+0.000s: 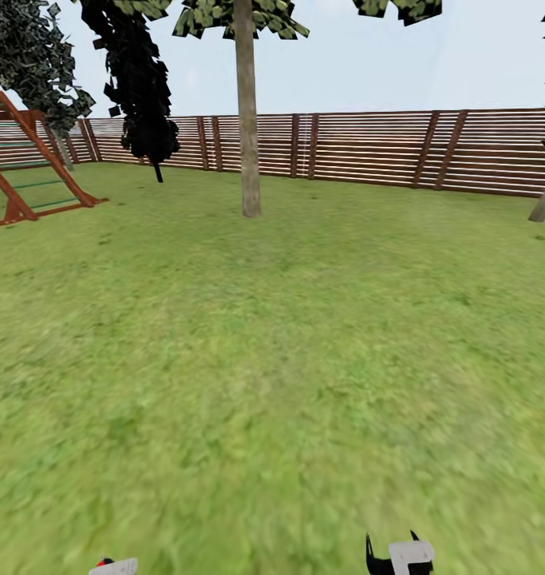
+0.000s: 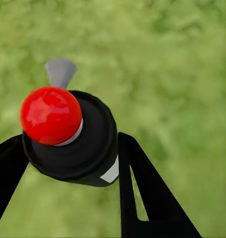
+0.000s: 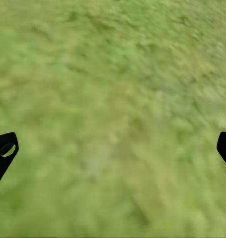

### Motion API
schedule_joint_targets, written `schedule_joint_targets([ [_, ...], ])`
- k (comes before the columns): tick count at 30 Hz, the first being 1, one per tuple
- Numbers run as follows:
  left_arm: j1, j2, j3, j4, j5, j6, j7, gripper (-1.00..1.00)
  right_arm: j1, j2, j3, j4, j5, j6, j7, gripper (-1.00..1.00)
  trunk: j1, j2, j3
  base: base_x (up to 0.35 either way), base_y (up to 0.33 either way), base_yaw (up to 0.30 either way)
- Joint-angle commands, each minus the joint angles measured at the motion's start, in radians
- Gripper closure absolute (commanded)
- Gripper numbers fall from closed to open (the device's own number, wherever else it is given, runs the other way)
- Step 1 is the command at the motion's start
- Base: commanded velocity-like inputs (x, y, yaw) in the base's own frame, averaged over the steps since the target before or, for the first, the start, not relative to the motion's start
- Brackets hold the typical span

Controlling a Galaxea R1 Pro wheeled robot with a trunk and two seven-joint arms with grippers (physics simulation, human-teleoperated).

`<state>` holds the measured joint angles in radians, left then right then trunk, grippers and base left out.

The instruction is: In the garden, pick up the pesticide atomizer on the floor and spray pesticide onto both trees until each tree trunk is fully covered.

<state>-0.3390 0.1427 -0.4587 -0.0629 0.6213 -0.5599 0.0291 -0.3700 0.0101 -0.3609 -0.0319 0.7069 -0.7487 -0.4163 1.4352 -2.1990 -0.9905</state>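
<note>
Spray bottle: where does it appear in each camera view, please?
Head view: spray bottle, its red top at the bottom edge, left side.
Left wrist view: centre-left, between the left fingers.
Right wrist view: grass between the right fingers.
Shared landmark: the grass.

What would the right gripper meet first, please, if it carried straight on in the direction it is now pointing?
Most likely the grass. In the right wrist view the right gripper has its jaws spread wide, and only lawn lies between and beyond them. How far off the ground is cannot be judged.
</note>
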Motion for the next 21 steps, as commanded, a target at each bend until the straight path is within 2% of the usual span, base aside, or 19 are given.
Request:
schedule_joint_targets([
  [1,0.0,0.0,0.0,0.0,0.0,0.001,0.0,1.0,0.0,0.0,0.0,-0.001,0.0,0.0,0.0,-1.0,0.0,0.0,0.0,0.34,0.0,0.0],
  [14,0.0,-0.002,0.0,0.001,0.0,0.002,0.0,1.0,0.0,0.007,0.0,-0.001,-0.001,0.0,0.0,-1.0,0.0,0.0,0.0,0.339,0.0,0.001],
  [21,0.0,-0.002,0.0,0.001,0.0,0.002,0.0,1.0,0.0,0.007,0.0,0.001,-0.001,0.001,-0.002,-1.0,0.0,0.0,0.0,0.34,0.0,0.213],
])
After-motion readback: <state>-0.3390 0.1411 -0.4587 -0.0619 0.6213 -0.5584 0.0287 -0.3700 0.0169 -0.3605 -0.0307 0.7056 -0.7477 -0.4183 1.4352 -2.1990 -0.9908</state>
